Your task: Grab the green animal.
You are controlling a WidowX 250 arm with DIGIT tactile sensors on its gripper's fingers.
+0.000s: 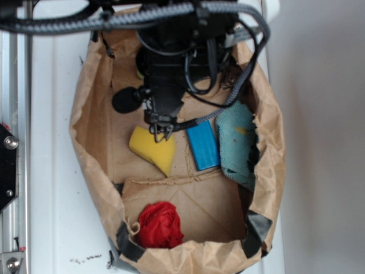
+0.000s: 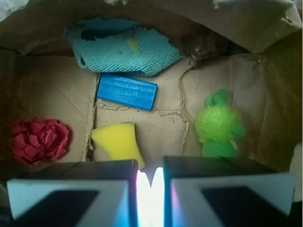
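Gripper [image 1: 161, 132] hangs behind the yellow sponge [image 2: 119, 143], fingers nearly together (empty); it needs to reach the green animal [image 2: 218, 126].

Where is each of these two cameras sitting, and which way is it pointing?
Exterior: above, looking straight down into the brown paper bag; the black arm and pincer hang behind the yellow sponge wedge.
Wrist: on the arm, looking down onto the bag floor; two pale pincer fingers, nearly together, fill the bottom.
Shared: wedge, blue block, teal cloth, red crumpled ball. The fuzzy green animal shows clearly only from the wrist.
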